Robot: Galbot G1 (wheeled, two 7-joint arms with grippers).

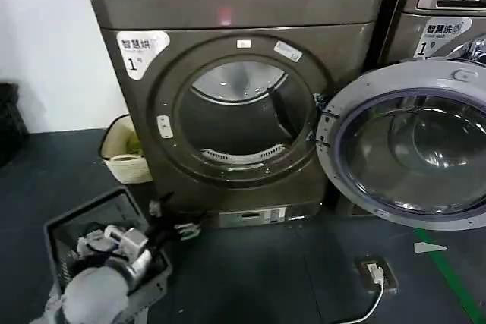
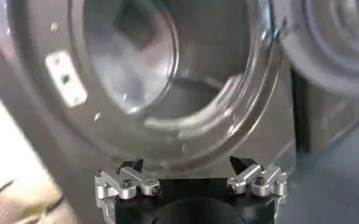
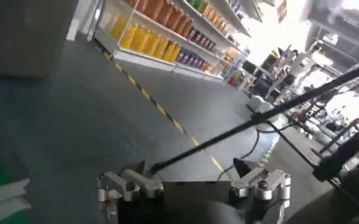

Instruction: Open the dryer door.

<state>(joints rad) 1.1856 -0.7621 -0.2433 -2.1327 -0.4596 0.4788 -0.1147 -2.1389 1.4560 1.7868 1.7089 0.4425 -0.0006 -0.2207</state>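
The dryer door [image 1: 402, 142] stands swung wide to the right on its hinge, its light grey inner face and domed glass turned toward me. The round drum opening [image 1: 239, 115] of the brown dryer is uncovered. My left gripper [image 1: 168, 224] hangs low in front of the dryer's lower left corner, open and holding nothing. In the left wrist view, the left gripper [image 2: 192, 164] points at the drum opening [image 2: 167, 73], with the dryer door [image 2: 337, 36] off to one side. My right gripper [image 3: 192, 165] is open over bare grey floor, away from the dryer.
A grey basket [image 1: 61, 233] sits on the floor under my left arm, and a cream bin [image 1: 121, 158] stands by the dryer's left side. The LG machine [image 1: 444, 5] is behind the open door. A floor socket with a white cable [image 1: 376, 272] and green tape [image 1: 456, 278] lie at the front right.
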